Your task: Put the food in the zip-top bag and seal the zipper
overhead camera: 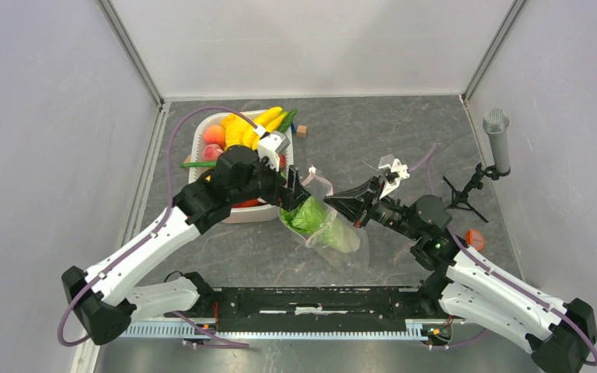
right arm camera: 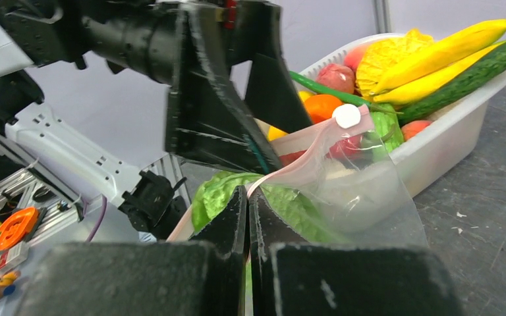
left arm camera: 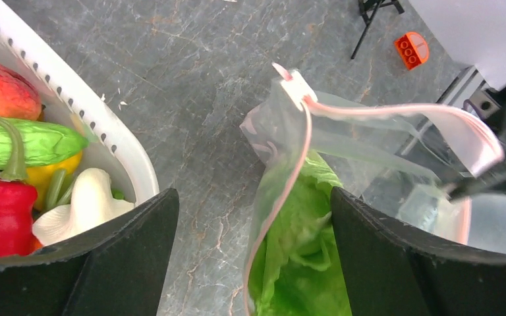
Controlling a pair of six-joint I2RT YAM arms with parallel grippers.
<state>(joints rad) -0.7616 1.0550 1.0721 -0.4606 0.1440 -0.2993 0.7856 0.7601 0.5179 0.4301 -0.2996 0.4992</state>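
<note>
Holding the zip-top bag (overhead camera: 351, 247) by its mouth, napa cabbage (left arm camera: 296, 263) inside.
Clamped on the zipper (right arm camera: 303, 158) with the right gripper (right arm camera: 247, 194), strip running ahead of its tips; straddling the mouth with the left gripper (left arm camera: 253, 197), jaws apart, nearer the tub (left arm camera: 79, 108) of food (overhead camera: 237, 132).

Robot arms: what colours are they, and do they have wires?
The left arm and right arm look alike: smooth white shells on the long parts, chunky black joints and bases. A thin purple cable loops beside each. The jaws are flat, black and wedge-shaped. A tiny green light glows on the right arm.
</note>
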